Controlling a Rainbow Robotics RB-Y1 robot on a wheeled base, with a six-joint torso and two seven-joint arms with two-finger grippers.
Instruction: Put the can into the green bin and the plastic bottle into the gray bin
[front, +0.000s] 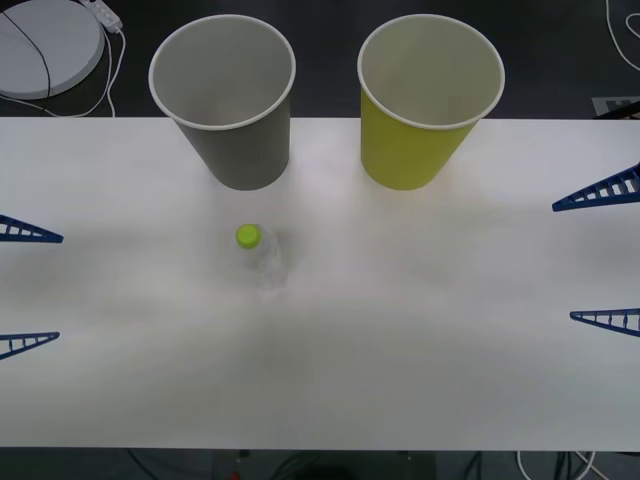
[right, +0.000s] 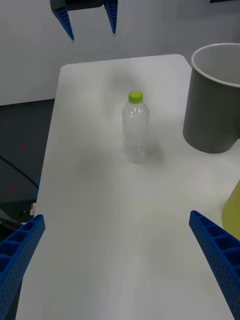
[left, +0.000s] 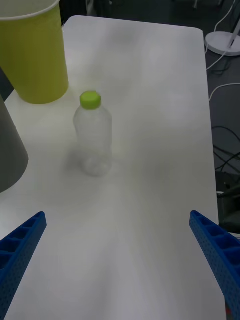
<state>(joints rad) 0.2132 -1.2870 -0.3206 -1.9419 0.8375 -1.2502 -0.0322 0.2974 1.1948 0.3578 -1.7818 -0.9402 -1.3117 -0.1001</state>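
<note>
Front view: the plastic bottle (front: 261, 256) stands upright on the white worktop (front: 400, 330), just in front of the gray bin (front: 228, 105), with the green bin (front: 425, 105) beside that bin to the robot's right; the left gripper (front: 28, 288) and right gripper (front: 602, 255) sit at opposite worktop edges, fingers spread, holding nothing. Right wrist view: the bottle (right: 135, 127) stands apart from the gray bin (right: 212, 100) (left gripper (right: 87, 20) opposite, also spread). Left wrist view: the bottle (left: 93, 135) stands near the green bin (left: 35, 52).

The front camera is looking steeply down at the table (front: 400, 330) from above. The 2 wrist cameras are facing inward from opposite ends, lower, both catching the bottle (right: 135, 127) mid-frame.
</note>
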